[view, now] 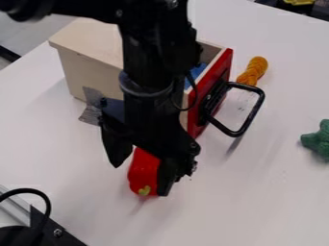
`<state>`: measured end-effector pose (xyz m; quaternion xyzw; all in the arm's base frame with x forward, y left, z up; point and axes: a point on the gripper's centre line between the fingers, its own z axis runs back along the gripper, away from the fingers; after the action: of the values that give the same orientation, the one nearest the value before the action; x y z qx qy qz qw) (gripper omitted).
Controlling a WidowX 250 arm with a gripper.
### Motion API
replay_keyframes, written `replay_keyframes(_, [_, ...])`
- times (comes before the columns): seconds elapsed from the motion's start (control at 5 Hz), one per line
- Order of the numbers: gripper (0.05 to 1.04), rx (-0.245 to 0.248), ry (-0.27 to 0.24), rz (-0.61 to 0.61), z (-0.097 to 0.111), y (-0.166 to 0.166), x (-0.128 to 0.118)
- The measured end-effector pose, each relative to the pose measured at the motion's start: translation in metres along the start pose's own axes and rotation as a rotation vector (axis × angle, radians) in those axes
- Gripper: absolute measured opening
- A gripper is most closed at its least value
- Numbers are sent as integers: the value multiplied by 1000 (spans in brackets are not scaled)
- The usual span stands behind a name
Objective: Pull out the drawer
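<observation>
The drawer's red front (210,89) stands partly out from a pale wooden box (93,72) on the white tabletop (263,197), its black handle (252,114) pointing right. The pincer (140,179), spread wide, hangs near the drawer's lower left corner, over a red toy pepper (143,168). The pull seems under way but unfinished; next calls for lining up with the handle and drawing it outward.

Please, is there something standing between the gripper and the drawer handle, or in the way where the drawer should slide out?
I see nothing between the gripper and the black handle. In the sliding direction, the green toy lies farther out, roughly in line with the drawer; the orange toy is near its far side.
</observation>
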<state>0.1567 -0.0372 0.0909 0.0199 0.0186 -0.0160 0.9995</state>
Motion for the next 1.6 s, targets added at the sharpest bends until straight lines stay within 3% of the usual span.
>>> replay_keyframes(0.4, [998, -14, 19, 12, 1, -1, 2])
replay_keyframes(0.6, [998, -29, 14, 28, 5, -1, 19])
replay_keyframes(1.0, [999, -57, 1, 59, -1, -16, 81])
replay_keyframes(1.2, [998, -83, -47, 89, -7, -27, 109])
replay_keyframes(1.4, [999, -62, -95, 113, -23, -31, 136])
replay_keyframes(1.6, [998, -78, -143, 102, -36, -41, 159])
